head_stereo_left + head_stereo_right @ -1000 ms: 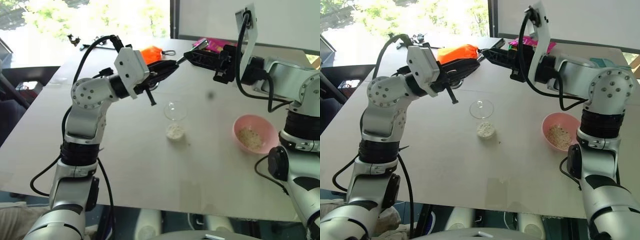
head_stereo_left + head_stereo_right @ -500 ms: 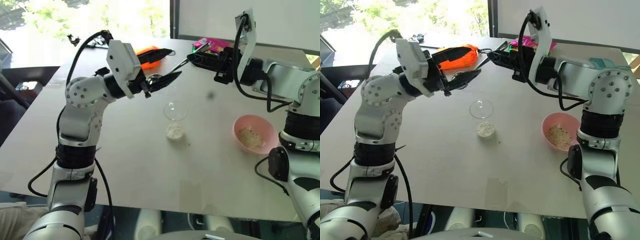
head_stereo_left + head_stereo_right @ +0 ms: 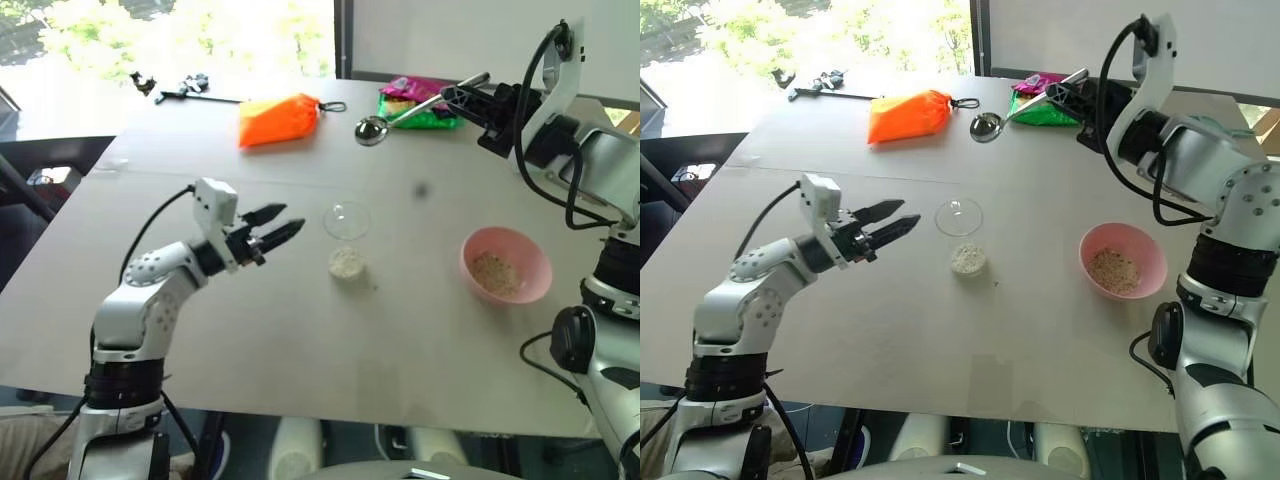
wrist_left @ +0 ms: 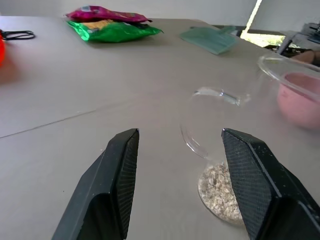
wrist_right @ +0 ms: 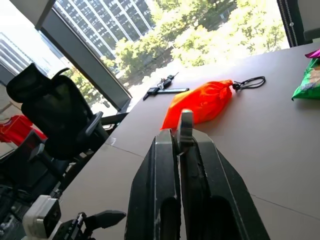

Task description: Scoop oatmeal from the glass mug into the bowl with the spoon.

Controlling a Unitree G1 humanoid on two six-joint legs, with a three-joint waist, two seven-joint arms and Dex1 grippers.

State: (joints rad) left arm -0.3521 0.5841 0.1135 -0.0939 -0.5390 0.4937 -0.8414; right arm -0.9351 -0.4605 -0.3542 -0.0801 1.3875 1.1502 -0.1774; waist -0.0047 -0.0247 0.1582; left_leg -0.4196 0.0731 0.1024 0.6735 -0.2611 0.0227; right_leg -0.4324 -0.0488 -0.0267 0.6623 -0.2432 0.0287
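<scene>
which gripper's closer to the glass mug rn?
Left. The left gripper sits low beside the glass mug, fingers open toward it. The right gripper is raised over the table's far side, shut on the spoon.

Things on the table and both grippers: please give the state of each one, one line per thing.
Left gripper: open, empty, beside the mug.
Right gripper: shut on the spoon, raised.
Spoon: held by its handle, in the air.
Mug: upright, oatmeal at its bottom.
Bowl: upright, some oatmeal inside.
</scene>
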